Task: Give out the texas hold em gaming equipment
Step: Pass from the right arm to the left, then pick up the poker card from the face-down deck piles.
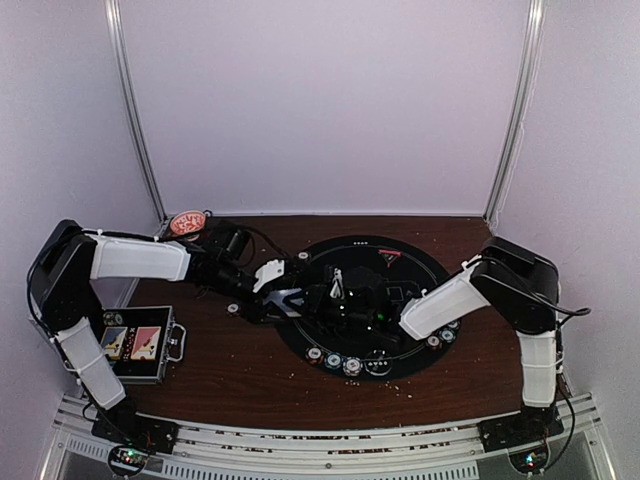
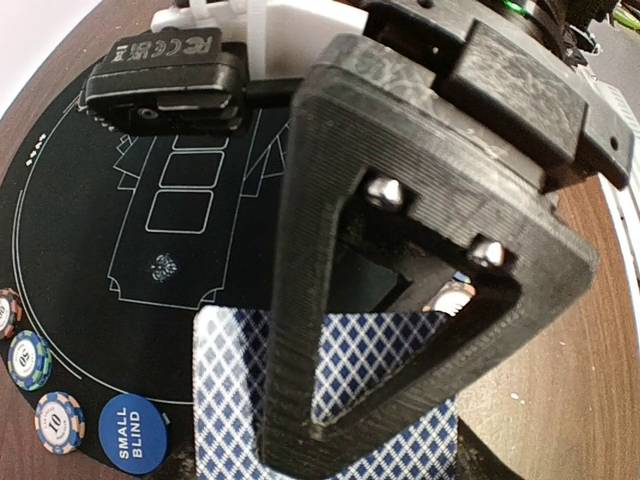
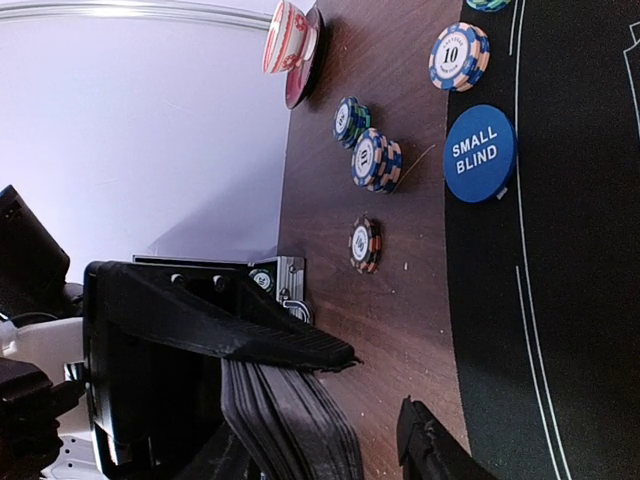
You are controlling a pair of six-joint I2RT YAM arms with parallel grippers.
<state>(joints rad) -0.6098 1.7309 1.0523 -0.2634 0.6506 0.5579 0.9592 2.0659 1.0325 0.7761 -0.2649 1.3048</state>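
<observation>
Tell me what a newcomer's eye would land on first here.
The left arm and right arm meet over the round black mat at table centre. Up close, a blue diamond-backed deck of cards fills the left wrist view's bottom, and a blue SMALL BLIND button sits at the mat's edge beside striped chips.

Card deck (image 2: pixel 225 400): blue-white diamond backs, squared stack, at mat's left edge. Blue SMALL BLIND button (image 2: pixel 132 438) flat on mat's far-left rim, striped chips (image 2: pixel 58 420) in a row beside it. Loose chips (image 3: pixel 375 160) on wood, left. Red-triangle marker (image 1: pixel 389 257) far side.
</observation>
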